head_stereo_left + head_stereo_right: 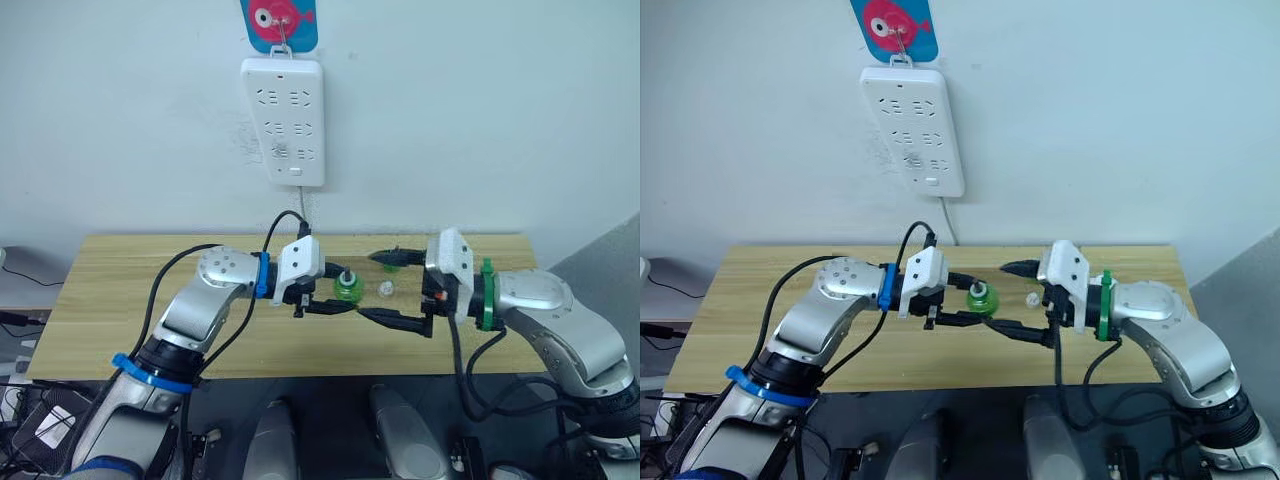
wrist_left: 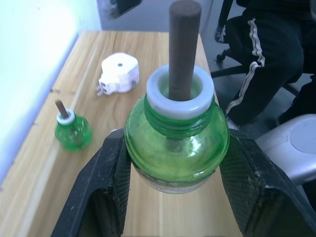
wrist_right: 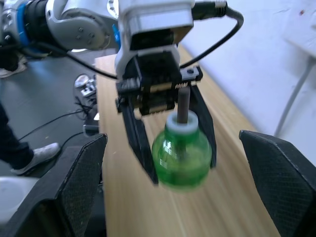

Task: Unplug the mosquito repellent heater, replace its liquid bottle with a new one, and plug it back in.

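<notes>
Left hand (image 1: pixel 325 300) pinches a green bottle (image 2: pixel 177 143) by its round belly above the worktop (image 1: pixel 120 300), brown wick upright and cap off (a small clear cap (image 1: pixel 385 289) lies just beside it), while the right hand (image 1: pixel 395 288) faces it, fingers spread wide and empty. The heater (image 2: pixel 118 73) lies unplugged on the worktop, another green wick bottle (image 2: pixel 72 131) near it. Judged light, smooth, slippery plastic with a snappable wick: hold the belly; no writing readable.

A wooden table (image 2: pixel 163 54) carries the white heater (image 2: pixel 118 73) and a capless green bottle (image 2: pixel 72 131).
</notes>
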{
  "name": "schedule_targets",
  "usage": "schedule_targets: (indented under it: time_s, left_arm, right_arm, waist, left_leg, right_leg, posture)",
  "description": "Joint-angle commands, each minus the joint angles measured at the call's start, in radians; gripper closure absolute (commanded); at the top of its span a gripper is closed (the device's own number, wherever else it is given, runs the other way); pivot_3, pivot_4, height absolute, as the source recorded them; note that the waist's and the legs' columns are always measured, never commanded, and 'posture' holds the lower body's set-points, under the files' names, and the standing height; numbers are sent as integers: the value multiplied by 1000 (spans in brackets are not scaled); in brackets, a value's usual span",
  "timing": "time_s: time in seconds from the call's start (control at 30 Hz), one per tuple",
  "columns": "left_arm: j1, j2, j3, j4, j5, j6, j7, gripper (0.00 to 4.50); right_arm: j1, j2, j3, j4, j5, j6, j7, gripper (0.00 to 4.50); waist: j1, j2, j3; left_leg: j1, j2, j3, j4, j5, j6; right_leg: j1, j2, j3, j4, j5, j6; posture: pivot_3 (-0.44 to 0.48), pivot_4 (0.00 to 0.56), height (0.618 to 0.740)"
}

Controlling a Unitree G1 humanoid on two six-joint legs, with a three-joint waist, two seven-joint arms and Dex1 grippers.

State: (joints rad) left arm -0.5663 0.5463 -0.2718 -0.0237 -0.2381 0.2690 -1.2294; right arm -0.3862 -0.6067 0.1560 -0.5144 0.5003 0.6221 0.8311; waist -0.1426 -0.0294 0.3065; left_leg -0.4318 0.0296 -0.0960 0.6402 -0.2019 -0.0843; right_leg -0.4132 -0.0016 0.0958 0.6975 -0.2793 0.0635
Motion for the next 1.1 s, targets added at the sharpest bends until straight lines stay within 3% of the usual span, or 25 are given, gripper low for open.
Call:
schedule_targets:
  time_s: [0.03,0.33,0.37,0.47,0.7,1.1]
  left_arm:
    - [-28,-11,-11,3,-8,-24,-26,2252]
    - [-54,-32,-7,20,1,-45,-26,2252]
    - [-54,-31,-6,18,1,-45,-25,2252]
    - [-55,-31,-4,21,2,-47,-20,2252]
    - [-61,-34,-1,28,-3,-42,-11,2252]
    - [-53,-43,33,-7,-41,-18,6,2252]
  right_arm:
    - [-26,15,9,-23,2,20,-24,0]
    - [-43,40,49,48,-95,-51,-40,0]
    - [-41,42,51,50,-99,-57,-37,172]
    - [-38,44,57,57,-109,-74,-29,912]
    - [-36,55,73,66,-132,-105,-14,3585]
    - [-47,69,64,94,-153,-132,-4,3688]
  waist:
    - [0,0,0]
    - [-5,0,-3]
    - [-5,0,-3]
    - [-6,0,-4]
    - [-7,0,-7]
    - [-10,1,-18]
  left_leg:
    - [0,0,0,0,0,0]
    - [0,0,0,0,0,0]
    - [0,0,0,0,0,0]
    - [0,0,0,0,0,0]
    - [0,0,0,0,0,0]
    - [0,0,-1,0,0,0]
  right_leg:
    - [0,0,0,0,0,0]
    - [0,0,0,0,0,0]
    - [0,0,0,0,0,0]
    - [0,0,0,0,0,0]
    - [0,0,-1,0,0,0]
    - [0,0,-1,0,0,0]
  posture:
    - [-240,224,740]
    - [-240,209,740]
    - [-240,209,740]
    - [-237,205,740]
    - [-237,203,740]
    - [-236,196,740]
